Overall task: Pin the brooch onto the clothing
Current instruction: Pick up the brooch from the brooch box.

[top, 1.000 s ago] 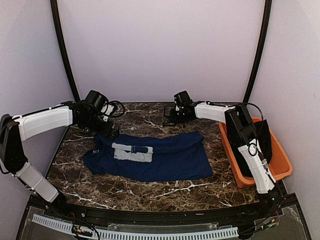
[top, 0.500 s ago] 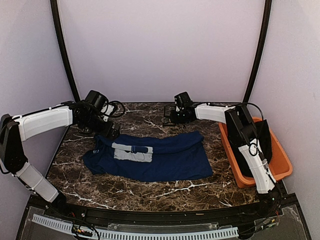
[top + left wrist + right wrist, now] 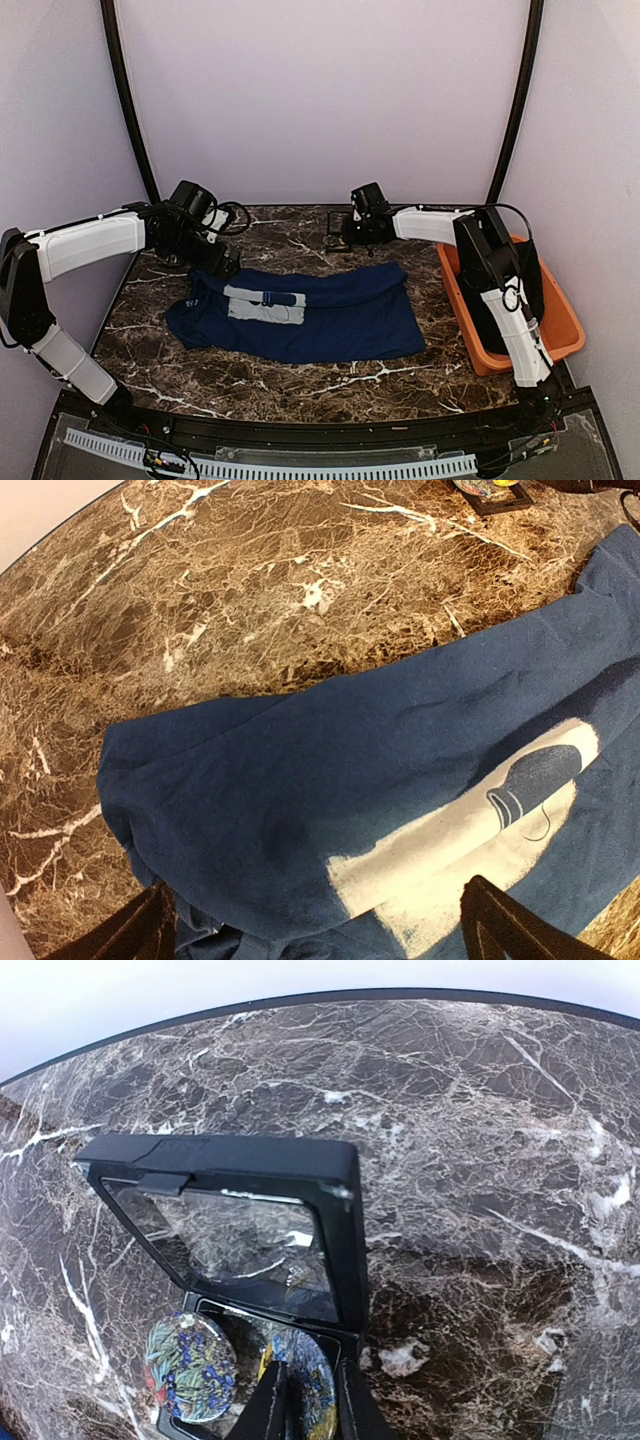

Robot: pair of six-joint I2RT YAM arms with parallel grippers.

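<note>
1. The clothing (image 3: 310,315), a navy T-shirt with a pale print (image 3: 450,830), is spread flat near the middle of the marble table (image 3: 250,385).
2. The left gripper (image 3: 320,920) is held over the far left part of the shirt, close to the print. Its fingers (image 3: 140,935) are spread wide, with the cloth seen below them.
3. A small black case (image 3: 250,1155) is set on the table just beyond the shirt's far edge, right of centre. Its clear hinged lid is raised.
4. The brooch (image 3: 300,1355), a round badge with a blue and yellow floral face, is seated in the base of the case. A second badge (image 3: 190,1368) of like pattern is placed just beside it.
5. The right gripper (image 3: 312,1385) is positioned at the open case. Its fingers are brought close together, and the brooch is seen between them. Whether the brooch is actually clamped cannot be told.
6. An orange bin (image 3: 565,325) is located at the right edge of the table.
</note>
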